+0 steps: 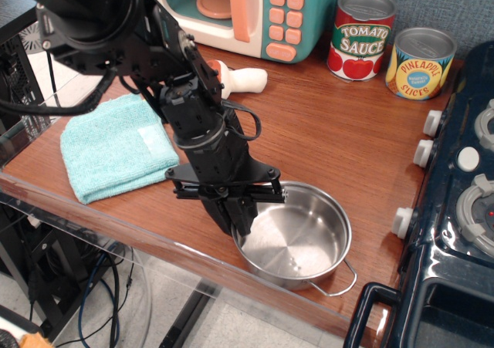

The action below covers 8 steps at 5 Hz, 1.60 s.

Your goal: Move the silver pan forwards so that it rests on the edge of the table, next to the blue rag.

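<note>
At 9 o'clock the light blue terry cloth rag lies flat near the brown wood-grain table's front edge, marking the target spot. The black gripper pinches the near-left rim of the shiny round steel pan, probably to drag it; the pan sits at 5 o'clock, right on the edge.

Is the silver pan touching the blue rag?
No, the silver pan sits near the table edge, apart from the blue rag, with bare wood and the gripper between them.
</note>
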{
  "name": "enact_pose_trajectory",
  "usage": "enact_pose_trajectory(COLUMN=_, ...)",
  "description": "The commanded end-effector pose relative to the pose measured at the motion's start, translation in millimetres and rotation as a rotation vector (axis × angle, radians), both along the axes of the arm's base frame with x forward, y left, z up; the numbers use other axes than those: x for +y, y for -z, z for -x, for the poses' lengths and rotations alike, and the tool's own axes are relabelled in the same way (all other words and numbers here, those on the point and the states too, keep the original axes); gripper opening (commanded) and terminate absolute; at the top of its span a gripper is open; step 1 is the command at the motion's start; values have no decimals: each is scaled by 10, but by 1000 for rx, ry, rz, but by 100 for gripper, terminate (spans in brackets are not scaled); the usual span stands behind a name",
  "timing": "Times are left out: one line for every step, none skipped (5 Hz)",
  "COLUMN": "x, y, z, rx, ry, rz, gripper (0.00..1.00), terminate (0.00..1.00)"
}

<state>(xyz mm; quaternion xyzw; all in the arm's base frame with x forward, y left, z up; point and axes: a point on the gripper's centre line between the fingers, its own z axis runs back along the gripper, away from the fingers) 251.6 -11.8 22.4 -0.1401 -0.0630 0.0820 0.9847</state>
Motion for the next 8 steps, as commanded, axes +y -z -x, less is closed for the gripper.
enact_pose_trajectory(x=73, y=-97, z=-77, rx=-42, ry=-10, rz=-1, gripper=100, terminate=0)
enact_pose_trajectory(x=131, y=-196, z=-75, rx=-63, ry=-20, rz=-5, gripper=100, terminate=0)
enact_pose_trajectory(x=225, y=-381, z=-89, rx=-96, ry=-43, rz=-8, gripper=100, terminate=0)
enact_pose_trajectory(x=328, y=-586, z=-94, rx=-132, ry=-66, rz=-2, gripper=100, terminate=0)
enact_pose_trajectory(x=378, y=-670, z=-157, rx=-82, ry=20, rz=29, gripper=100, terminate=0)
enact_pose_trajectory(x=378, y=-670, z=-157, rx=-82, ry=20, rz=29, gripper=100, terminate=0)
enact_pose_trajectory(x=378, y=-670, z=-157, rx=-82, ry=20, rz=29, gripper=100, terminate=0)
enact_pose_trajectory(x=378, y=-670, z=-157, rx=-82, ry=20, rz=29, gripper=100, terminate=100)
